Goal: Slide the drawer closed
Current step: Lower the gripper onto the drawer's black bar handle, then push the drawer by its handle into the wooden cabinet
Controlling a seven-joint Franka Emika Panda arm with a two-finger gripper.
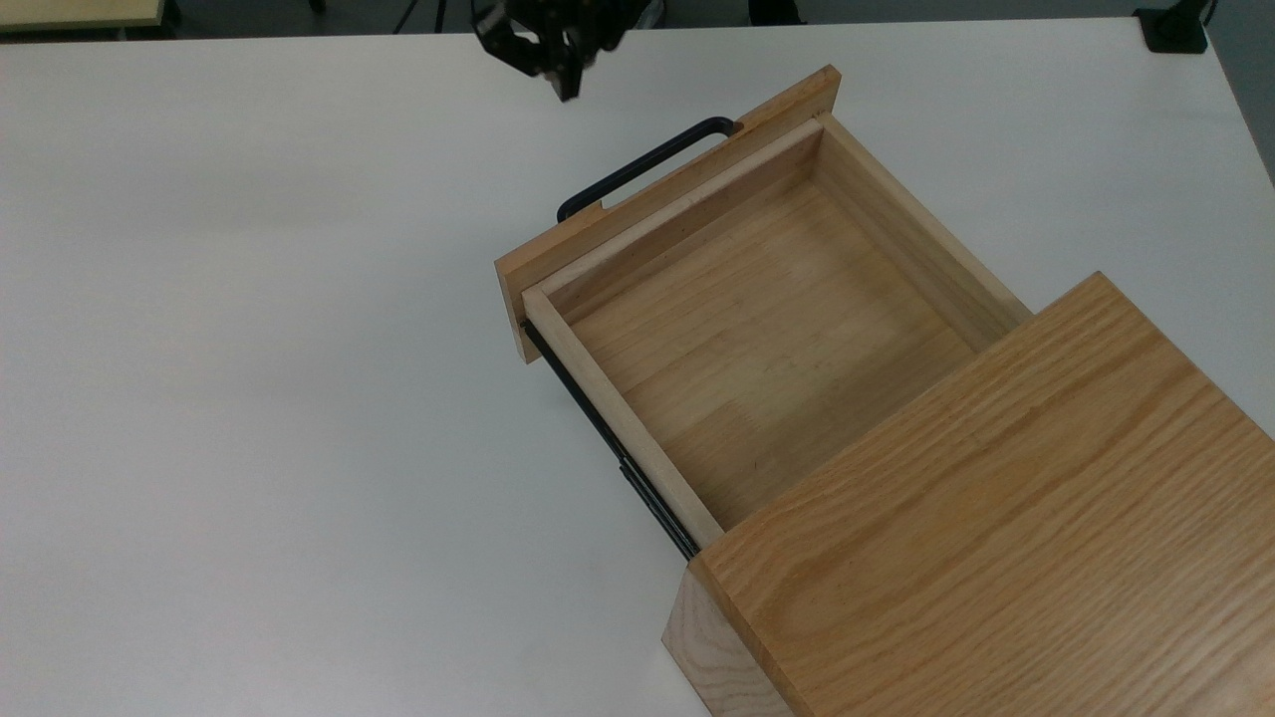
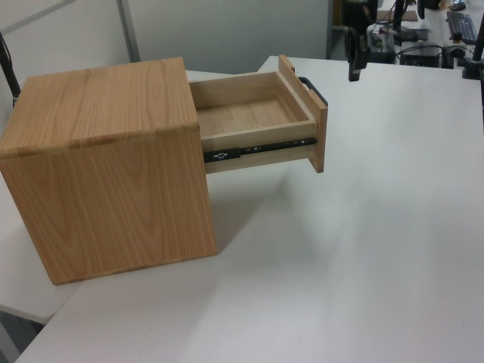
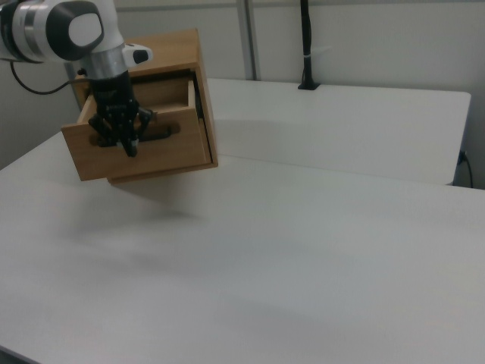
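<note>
Light wood marks the drawer (image 1: 757,329), which stands pulled well out of the oak-grained cabinet (image 1: 996,518), its tray bare inside and its black side rail (image 2: 257,149) exposed along most of its run. Nothing of the closing is done yet: the whole slide back into the cabinet is left, and the front panel (image 1: 657,199) with its thin black handle (image 1: 642,164) hangs far clear of the cabinet's face.

Both sit on a white table (image 1: 249,349). In the top view the gripper (image 1: 564,82) hangs beyond the front panel, up and to the top view's left of the handle, near it but apart, touching nothing. In the left view it (image 2: 354,69) hovers above the table just past the panel. The fingers look drawn close together and hold nothing, though I cannot be sure. Closing will likely call for meeting the panel's outer face and pushing along the rails.
</note>
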